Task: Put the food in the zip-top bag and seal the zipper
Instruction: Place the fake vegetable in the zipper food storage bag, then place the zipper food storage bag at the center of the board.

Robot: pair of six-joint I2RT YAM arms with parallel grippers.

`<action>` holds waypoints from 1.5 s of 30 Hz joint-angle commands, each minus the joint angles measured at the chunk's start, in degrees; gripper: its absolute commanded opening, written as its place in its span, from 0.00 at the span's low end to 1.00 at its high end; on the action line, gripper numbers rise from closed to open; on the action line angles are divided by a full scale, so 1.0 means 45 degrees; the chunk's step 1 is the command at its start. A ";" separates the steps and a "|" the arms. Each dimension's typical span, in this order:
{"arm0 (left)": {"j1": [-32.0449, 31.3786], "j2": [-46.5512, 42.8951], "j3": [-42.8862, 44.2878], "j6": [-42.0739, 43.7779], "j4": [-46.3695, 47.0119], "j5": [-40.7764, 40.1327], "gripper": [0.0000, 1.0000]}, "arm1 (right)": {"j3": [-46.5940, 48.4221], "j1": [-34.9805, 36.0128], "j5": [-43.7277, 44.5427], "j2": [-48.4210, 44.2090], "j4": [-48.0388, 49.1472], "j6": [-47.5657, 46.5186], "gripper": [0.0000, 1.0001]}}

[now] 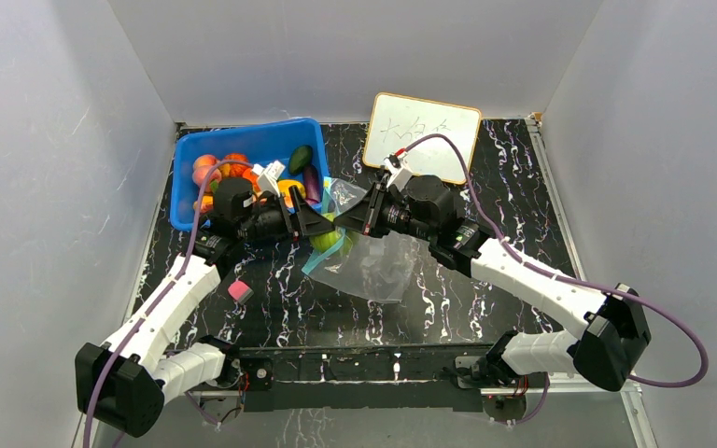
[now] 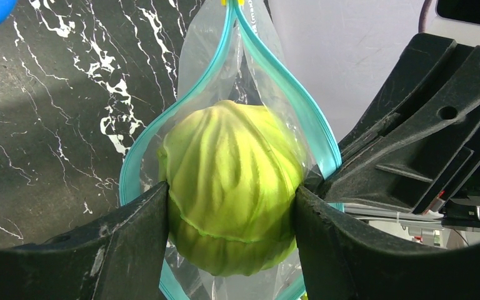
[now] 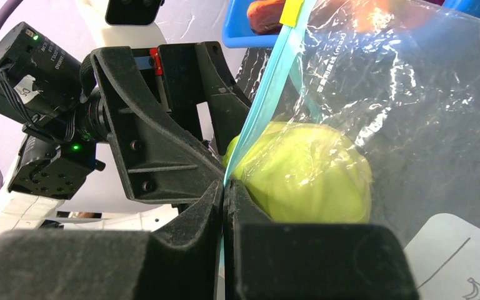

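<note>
My left gripper (image 1: 323, 224) (image 2: 231, 194) is shut on the green round fruit (image 2: 231, 181), holding it inside the open mouth of the zip-top bag (image 1: 373, 266). The teal zipper (image 2: 275, 75) loops around the fruit. My right gripper (image 1: 345, 224) (image 3: 224, 194) is shut on one zipper edge (image 3: 269, 94), holding that side of the mouth up. The fruit (image 3: 303, 172) shows through the clear plastic in the right wrist view. The rest of the bag hangs above the black marbled table. More food, among it peaches (image 1: 205, 168), lies in the bin.
A blue bin (image 1: 187, 149) with several toy fruits and vegetables stands at the back left. A whiteboard (image 1: 425, 131) leans at the back middle. A small pink cube (image 1: 240, 290) lies near the left arm. The two grippers face each other closely.
</note>
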 commanded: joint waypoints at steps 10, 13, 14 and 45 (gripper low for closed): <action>-0.0091 -0.0784 0.1134 0.0053 -0.1046 0.0342 0.81 | 0.0105 0.0085 0.0762 -0.1056 0.0323 -0.0384 0.00; -0.0091 -0.1076 0.1337 0.0500 -0.1756 0.0013 0.84 | 0.0194 0.0085 0.1064 -0.1272 -0.0029 -0.0607 0.00; -0.0081 -0.1154 0.1392 0.0586 -0.1893 -0.0046 0.85 | 0.0219 0.0085 0.1134 -0.1304 -0.0150 -0.0708 0.00; -0.0094 -0.1092 0.2605 0.3265 -0.4916 -0.2690 0.81 | -0.0111 0.0085 0.2313 -0.2372 -0.1325 -0.1232 0.00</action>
